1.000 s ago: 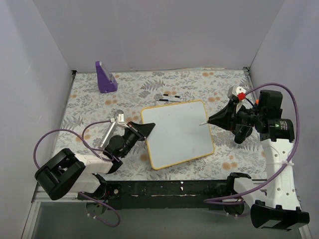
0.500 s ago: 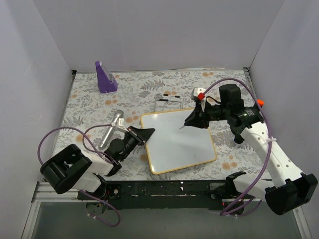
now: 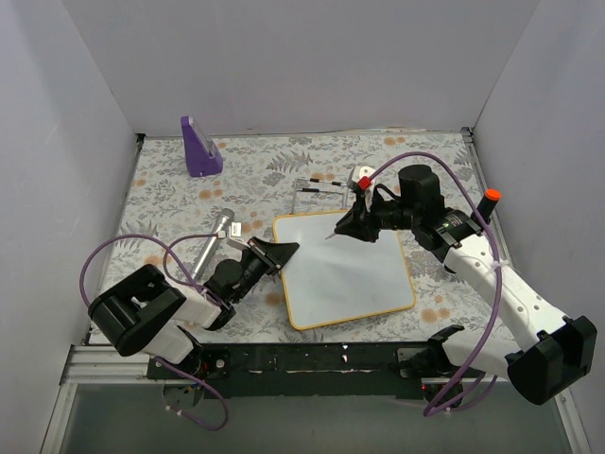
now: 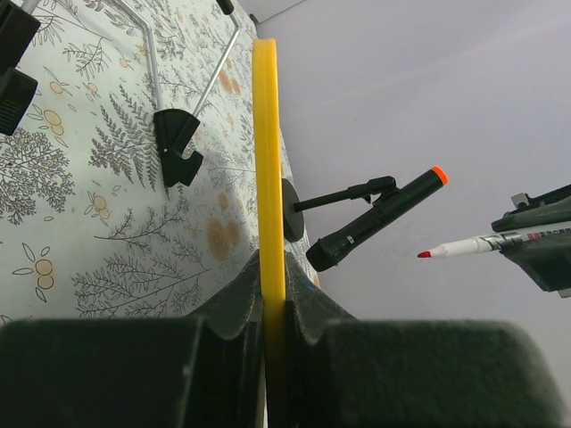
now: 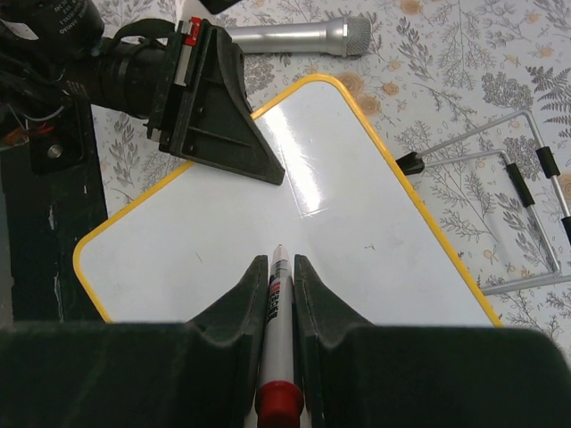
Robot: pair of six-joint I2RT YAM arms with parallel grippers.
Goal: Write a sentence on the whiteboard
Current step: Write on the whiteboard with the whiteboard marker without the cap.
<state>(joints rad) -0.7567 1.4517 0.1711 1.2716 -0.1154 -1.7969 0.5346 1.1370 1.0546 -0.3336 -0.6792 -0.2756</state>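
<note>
Holds the whiteboard (image 3: 354,274) up off the tabletop (image 3: 170,194) by its left frame edge in the fully shut left claw (image 3: 276,253), and aims the marker (image 5: 276,299), pinched in the almost-closed right claw (image 5: 277,267), tip-first over the blank far-left area, straight toward that left claw, seemingly not touching.

I count one whiteboard (image 3: 345,270) held above the one flower-patterned surface (image 3: 170,189). There is one marker (image 5: 276,290), the only pen I can see. There is one silver microphone (image 3: 214,239), one purple wedge-shaped block (image 3: 199,148) and one thin wire stand (image 3: 317,183). Of my own parts I count two arms and two end effectors: the left end effector (image 3: 279,253) and the right end effector (image 3: 344,227).
</note>
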